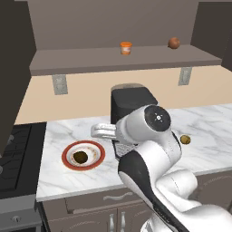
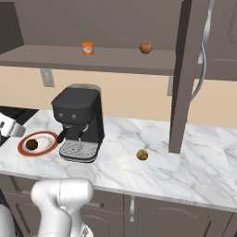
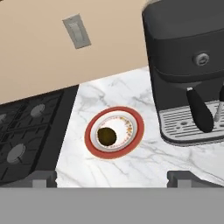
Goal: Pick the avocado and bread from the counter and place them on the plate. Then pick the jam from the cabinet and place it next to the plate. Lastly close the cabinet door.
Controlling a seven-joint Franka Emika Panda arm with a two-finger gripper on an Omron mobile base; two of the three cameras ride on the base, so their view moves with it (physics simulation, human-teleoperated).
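The avocado (image 3: 106, 136) lies on the plate (image 3: 133, 139), at seven o'clock in its cream centre. The bread (image 1: 185, 139) sits on the tabletop (image 1: 208, 127), at three o'clock from the plate, past the coffee machine (image 1: 129, 102). My jaws hang released and empty above the plate.

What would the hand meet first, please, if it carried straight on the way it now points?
Most likely the plate with the avocado on it: in the hand view both lie ahead of the open hand, between its tips. Depth is unclear, so it might land on the counter just short of the plate.
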